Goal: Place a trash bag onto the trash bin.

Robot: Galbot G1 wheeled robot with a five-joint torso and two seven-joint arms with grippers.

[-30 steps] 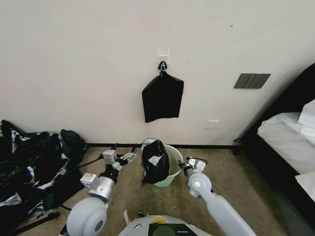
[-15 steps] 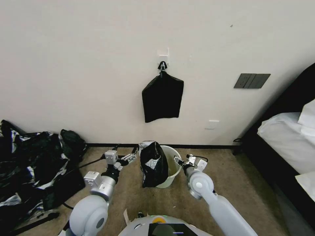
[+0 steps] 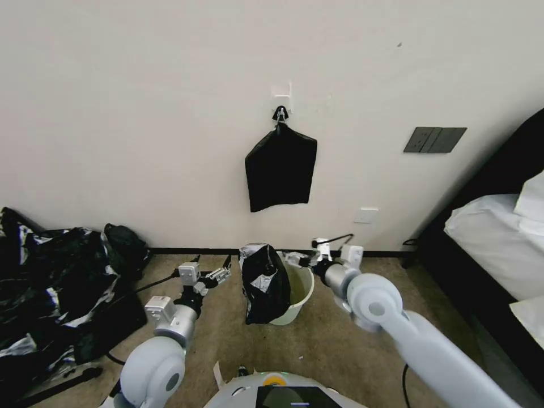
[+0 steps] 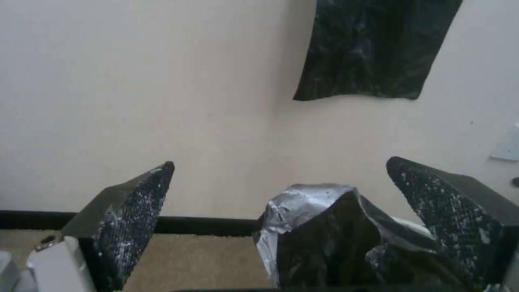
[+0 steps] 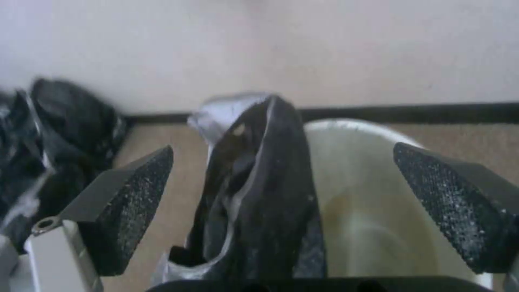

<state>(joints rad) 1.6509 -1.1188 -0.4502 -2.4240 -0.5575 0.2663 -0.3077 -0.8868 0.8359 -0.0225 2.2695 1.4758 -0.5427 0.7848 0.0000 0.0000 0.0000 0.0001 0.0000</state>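
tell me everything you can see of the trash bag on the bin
The trash bag is thin, glossy black plastic with crumpled silvery glints. It hangs over the left side of the trash bin, its top bunched in a peak above the rim and its body drooping down the outside wall toward the carpet. It covers only that side; the cream interior stays bare. The open left claw and open right claw flank it without gripping it.

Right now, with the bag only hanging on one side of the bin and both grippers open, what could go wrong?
1. The trash bag is draped over only the left part of the trash bin rim, unheld; it may slide off.
2. The right gripper is raised above the bin, so a push on the rim as it lowers could tip the bin.
3. The left gripper is beside the bag, open; closing there might snag only a fold.
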